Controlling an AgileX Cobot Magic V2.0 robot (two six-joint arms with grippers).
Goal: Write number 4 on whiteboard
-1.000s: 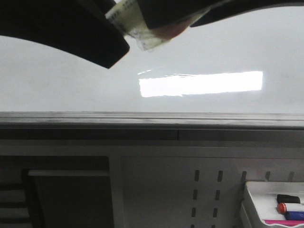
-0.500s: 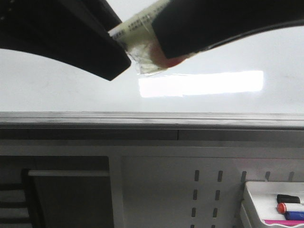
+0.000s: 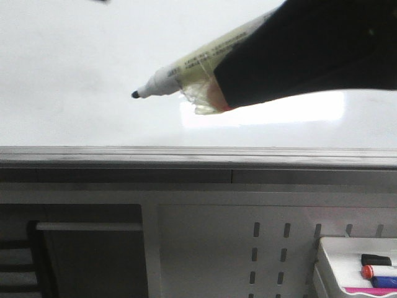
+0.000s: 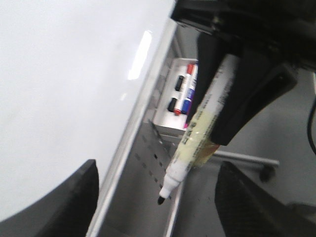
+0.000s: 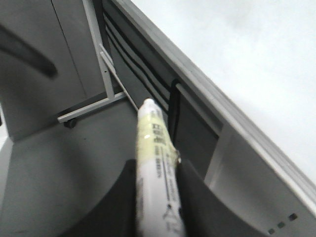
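My right gripper (image 3: 226,87) is shut on a white and pale-yellow marker (image 3: 186,65), held slanted in front of the whiteboard (image 3: 74,62). The marker's bare black tip (image 3: 134,94) points left and sits over the board's lower middle; I cannot tell if it touches. The right wrist view shows the marker (image 5: 155,143) clamped between the fingers of the right gripper (image 5: 157,168). My left gripper (image 4: 157,170) is open and empty, its jaws wide apart, with the marker (image 4: 197,133) hanging in front of them. No number 4 shows on the board.
A grey metal rail (image 3: 186,155) runs along the board's lower edge, with a perforated panel below. A small white tray (image 3: 329,245) at the lower right holds several capped markers (image 4: 185,91). A bright rectangular glare (image 3: 298,108) lies on the board.
The left gripper has pulled away up and left, out of the front view. The marker's black tip, hidden before, now shows bare. The right gripper has come lower with the marker.
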